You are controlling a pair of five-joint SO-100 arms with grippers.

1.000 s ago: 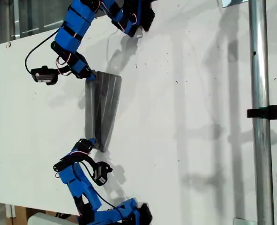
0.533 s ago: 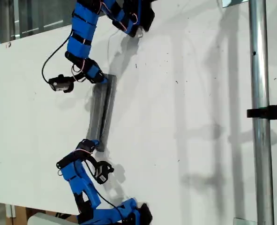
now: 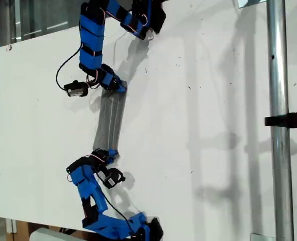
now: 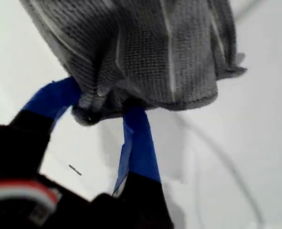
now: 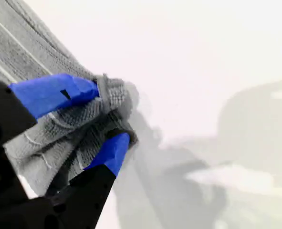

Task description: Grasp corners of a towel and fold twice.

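The towel [image 3: 109,122] is a narrow grey strip on the white worktop [image 3: 213,125], left of centre in the exterior view, running from an upper end to a lower end, its pale stripes along its length. A blue arm is letting go of each end; the wrist views do not show which arm is which.

My first gripper [image 4: 102,107] is letting go of the towel [image 4: 145,47]: bunched cloth sits between the two blue fingers [image 4: 138,143] and spreads beyond them.

My second gripper [image 5: 107,114] is also letting go of the towel [image 5: 59,138], with a wad of cloth between its blue fingers [image 5: 55,93], one above the cloth and one below.

A metal pole [image 3: 280,120] stands on the exterior view's right.
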